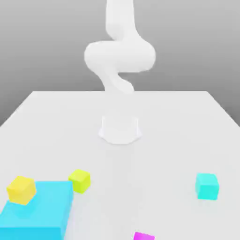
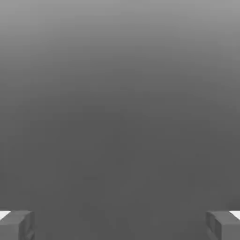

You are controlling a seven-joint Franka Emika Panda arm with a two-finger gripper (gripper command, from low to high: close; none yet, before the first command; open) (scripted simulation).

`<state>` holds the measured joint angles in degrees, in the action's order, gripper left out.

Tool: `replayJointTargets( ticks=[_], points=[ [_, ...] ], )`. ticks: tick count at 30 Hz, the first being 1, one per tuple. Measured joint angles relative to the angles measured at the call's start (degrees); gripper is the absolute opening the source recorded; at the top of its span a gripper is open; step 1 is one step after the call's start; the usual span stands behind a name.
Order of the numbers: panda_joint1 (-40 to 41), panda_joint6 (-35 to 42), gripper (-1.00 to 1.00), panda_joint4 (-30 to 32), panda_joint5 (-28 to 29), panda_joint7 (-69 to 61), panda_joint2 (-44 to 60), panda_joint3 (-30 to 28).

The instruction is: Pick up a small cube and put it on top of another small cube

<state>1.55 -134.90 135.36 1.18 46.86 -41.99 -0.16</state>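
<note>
While the yellow cube rests on the blue block — the claw stands wide apart, holding nothing.

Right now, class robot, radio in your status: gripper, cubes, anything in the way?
Gripper open, nothing between fingers. Yellow cube on blue block; lime and cyan cubes on table. No stack yet.

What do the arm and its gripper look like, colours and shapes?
The arm is plain white, with smooth, rounded segments, a bulging joint housing and a flared base; no cables or markings can be made out on it. The gripper has two blocky, dark grey fingers with squared edges, and a small white patch beside each.
</note>
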Motion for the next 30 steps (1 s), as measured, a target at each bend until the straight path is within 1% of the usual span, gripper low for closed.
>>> replayJointTargets(
  ticks=[7,13,16,18,20,22,25,26,30],
  points=[
    [5.6,-10.3,0.00,11.6,2.9,2.8,13.1,-1.4],
    [9.9,-19.6,0.00,21.9,4.3,4.5,24.8,-4.1],
    [11.6,-25.1,0.00,27.6,3.6,4.3,31.9,-6.2],
    [12.4,-29.7,0.00,31.0,1.0,2.6,37.9,-7.4],
    [13.5,-33.7,0.00,31.6,-1.8,0.8,43.0,-6.9],
    [14.6,-37.2,0.00,31.2,-4.2,-0.8,47.3,-4.9],
    [17.7,-42.3,0.00,30.2,-5.8,-2.1,53.6,-1.5],
    [18.5,-43.9,-1.00,29.8,-6.0,-2.3,55.6,-0.6],
    [18.5,-43.9,-1.00,29.8,-5.9,-2.2,55.6,-0.6]
  ],
)
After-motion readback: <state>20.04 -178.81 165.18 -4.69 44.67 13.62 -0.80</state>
